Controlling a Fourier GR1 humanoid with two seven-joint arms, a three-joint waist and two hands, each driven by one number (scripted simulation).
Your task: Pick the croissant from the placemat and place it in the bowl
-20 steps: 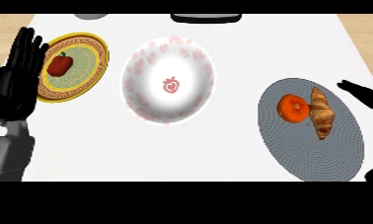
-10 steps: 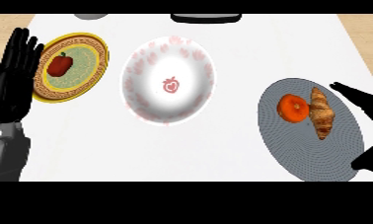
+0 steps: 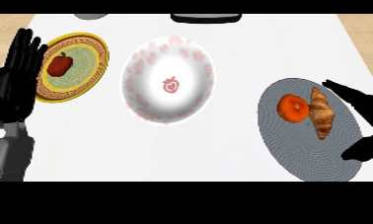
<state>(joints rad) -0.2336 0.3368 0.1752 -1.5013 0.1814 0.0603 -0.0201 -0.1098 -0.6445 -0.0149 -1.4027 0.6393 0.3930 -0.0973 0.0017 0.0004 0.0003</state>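
Now the right hand [image 3: 350, 92] hovers spread wide just right of the croissant [image 3: 321, 112] on the grey placemat [image 3: 306, 155]. Reach step: next, close round it, then carry left to the bowl [image 3: 146, 100].

Left hand [image 3: 18, 85] rests open; right hand [image 3: 353, 94] apparently spread

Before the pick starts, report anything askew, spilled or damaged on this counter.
Nothing stands out. The croissant lies flat on the placemat beside the orange, the bowl sits upright and empty, and the pepper rests on its plate.
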